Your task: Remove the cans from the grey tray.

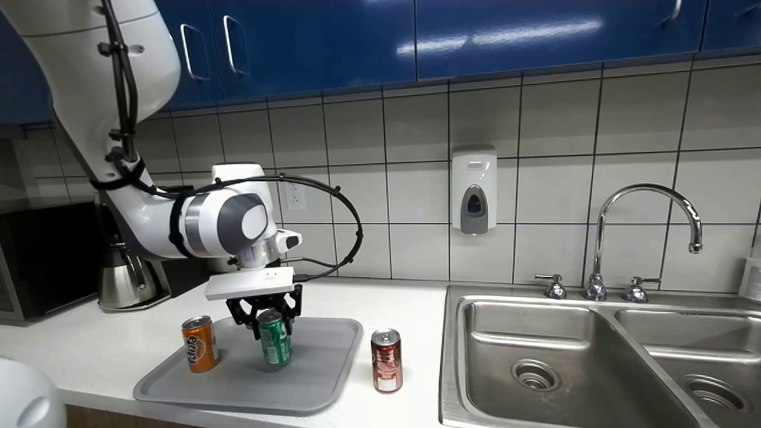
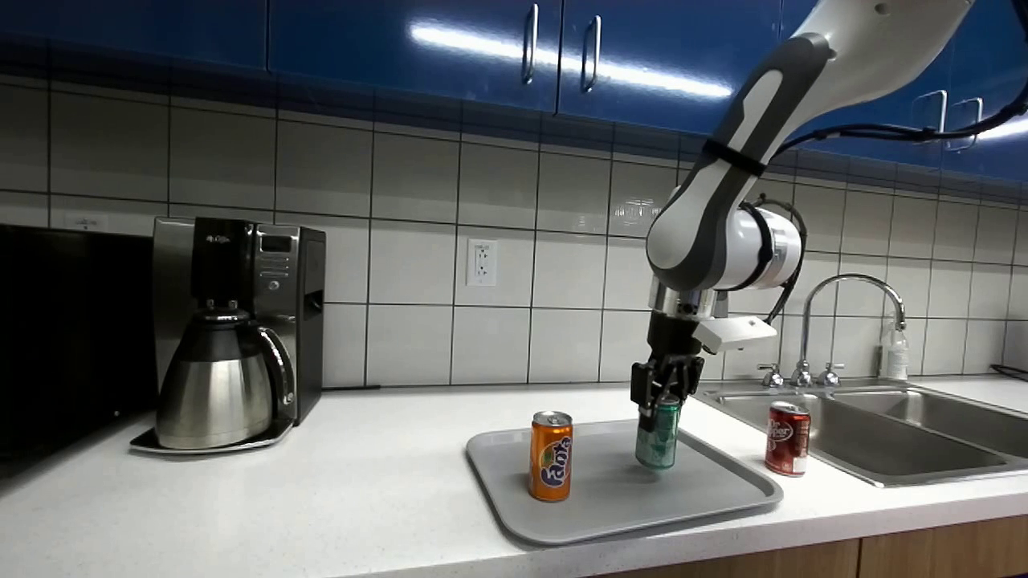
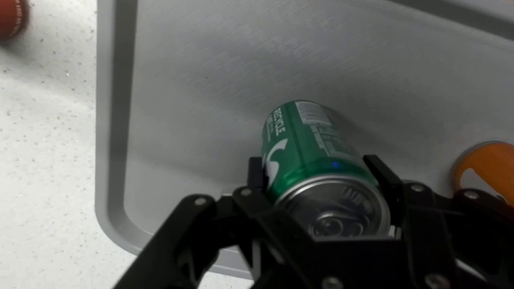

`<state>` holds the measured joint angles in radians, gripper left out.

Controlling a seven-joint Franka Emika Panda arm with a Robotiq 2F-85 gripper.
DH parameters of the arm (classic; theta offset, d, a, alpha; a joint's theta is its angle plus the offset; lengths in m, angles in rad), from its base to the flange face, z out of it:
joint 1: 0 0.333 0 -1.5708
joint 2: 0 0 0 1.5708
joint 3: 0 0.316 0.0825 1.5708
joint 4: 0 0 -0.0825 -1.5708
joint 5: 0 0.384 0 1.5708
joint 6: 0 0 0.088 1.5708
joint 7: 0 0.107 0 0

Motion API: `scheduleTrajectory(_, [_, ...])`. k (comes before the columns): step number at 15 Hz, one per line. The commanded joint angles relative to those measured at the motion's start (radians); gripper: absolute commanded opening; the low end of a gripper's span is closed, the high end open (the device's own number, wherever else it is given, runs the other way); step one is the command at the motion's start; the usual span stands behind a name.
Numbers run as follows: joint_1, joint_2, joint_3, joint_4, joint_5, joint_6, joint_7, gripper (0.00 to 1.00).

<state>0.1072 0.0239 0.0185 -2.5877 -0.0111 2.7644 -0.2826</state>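
The green can [image 1: 276, 345] is between the fingers of my gripper [image 1: 273, 331], over the grey tray [image 1: 309, 386]. In the wrist view both fingers press against the upper sides of the green can [image 3: 305, 140]. It leans slightly in an exterior view [image 2: 657, 445]; I cannot tell whether its base touches the tray. The orange can [image 2: 551, 457] stands upright on the tray's left part in both exterior views and shows at the right edge of the wrist view [image 3: 488, 170]. The red can [image 1: 386, 361] stands upright on the counter, right of the tray.
A double steel sink [image 1: 535, 333] with a curved faucet [image 1: 642, 190] is right of the red can. A steel coffee pot [image 2: 225, 393] and coffee maker [image 2: 281, 321] stand at the back left. Blue cabinets [image 1: 315, 41] hang above. A soap dispenser [image 1: 474, 190] is on the wall.
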Motion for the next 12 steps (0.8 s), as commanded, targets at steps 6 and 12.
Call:
scheduleTrajectory(6, [-0.04,-0.084,0.001,0.012,-0.01,-0.047,0.035,0.38])
scheduleTrajectory(12, [-0.058,-0.114,-0.009,0.056,-0.017,-0.088,0.07,0.38])
